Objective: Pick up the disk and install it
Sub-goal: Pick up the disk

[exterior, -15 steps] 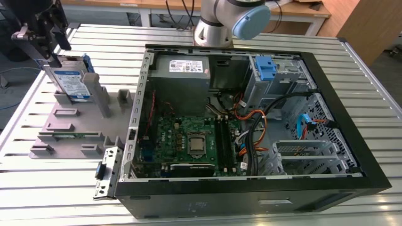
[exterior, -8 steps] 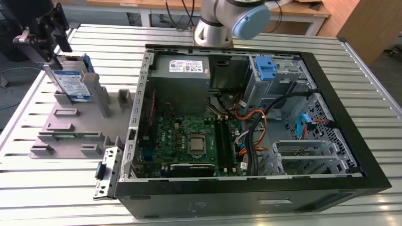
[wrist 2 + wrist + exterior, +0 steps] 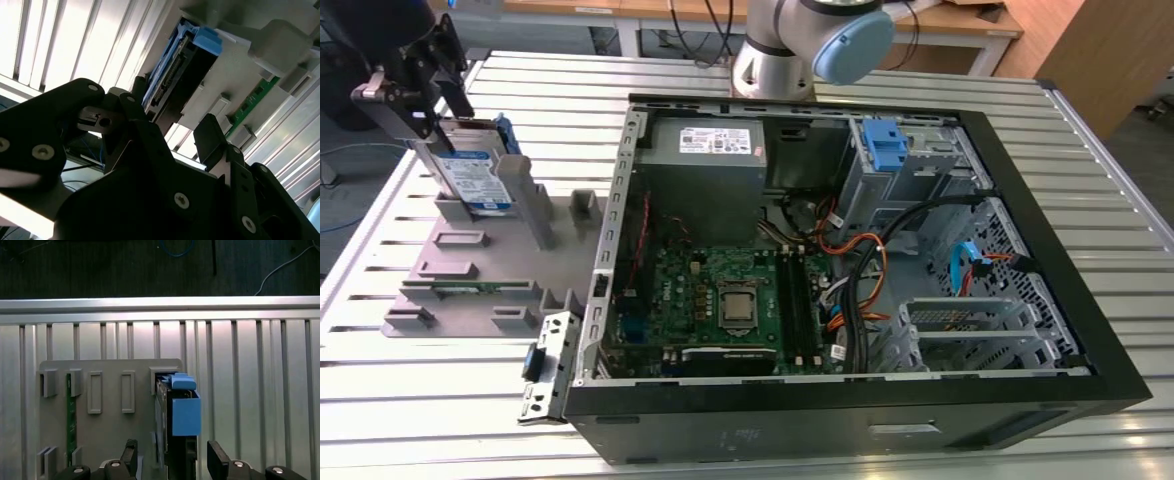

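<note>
The exterior view looks down from high over the tabletop [image 3: 440,400], open computer case [image 3: 854,420] and grey stand [image 3: 507,255]. Both wrist views sit close behind the claw [image 3: 172,450], the first wrist view facing straight down and the second wrist view aslant. All three share the stand's upright disk [image 3: 474,180].

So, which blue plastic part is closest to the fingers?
The blue rail on the disk standing in the grey stand, right by the open fingers; the other blue part sits inside the computer case.

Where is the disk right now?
At the exterior view's left, the disk stands on edge in the grey stand, beside the open computer case. The gripper hangs right over it.
</note>
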`<state>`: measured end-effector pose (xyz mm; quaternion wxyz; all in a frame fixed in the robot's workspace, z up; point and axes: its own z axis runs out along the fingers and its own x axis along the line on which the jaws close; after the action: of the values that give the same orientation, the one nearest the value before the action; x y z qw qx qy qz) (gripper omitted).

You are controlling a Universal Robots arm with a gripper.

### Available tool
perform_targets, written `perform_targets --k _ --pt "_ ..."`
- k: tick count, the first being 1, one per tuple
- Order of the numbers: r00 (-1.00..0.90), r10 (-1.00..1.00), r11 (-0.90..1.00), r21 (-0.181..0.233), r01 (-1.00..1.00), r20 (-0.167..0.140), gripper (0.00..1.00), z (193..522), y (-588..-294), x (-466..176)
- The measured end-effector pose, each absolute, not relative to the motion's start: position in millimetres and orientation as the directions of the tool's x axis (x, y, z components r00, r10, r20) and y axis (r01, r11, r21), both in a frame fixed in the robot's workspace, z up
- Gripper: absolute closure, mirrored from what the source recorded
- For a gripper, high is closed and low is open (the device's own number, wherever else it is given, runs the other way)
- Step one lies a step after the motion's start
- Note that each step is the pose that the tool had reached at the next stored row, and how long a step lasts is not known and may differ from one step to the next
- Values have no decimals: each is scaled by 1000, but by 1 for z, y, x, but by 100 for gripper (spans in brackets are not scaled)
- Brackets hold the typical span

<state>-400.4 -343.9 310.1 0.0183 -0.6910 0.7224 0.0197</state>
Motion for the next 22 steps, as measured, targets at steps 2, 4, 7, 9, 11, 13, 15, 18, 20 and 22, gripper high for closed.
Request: perform_targets --k 2,4,7,9,11,13,15,18,20,22 --pt "-44 -998 44 3 -999 -53 35 310 -344 -400" --pt "-44 -998 44 3 -999 -54 35 310 -344 -400" --pt "-44 -998 44 3 -999 -54 35 310 -344 -400" --pt "-44 -998 44 4 -999 -54 35 310 -344 -400" --pt "-45 -998 44 12 -999 -53 35 310 -344 -400" --pt "-45 -998 44 13 -999 -53 35 310 -344 -400" --pt "-45 -998 44 13 -999 -53 35 310 -344 -400" --pt "-45 -998 44 13 -999 -53 35 310 -343 -400" --pt "-45 -998 44 13 -999 -53 35 310 -341 -400" --pt "-45 -998 44 13 -999 -53 35 310 -340 -400"
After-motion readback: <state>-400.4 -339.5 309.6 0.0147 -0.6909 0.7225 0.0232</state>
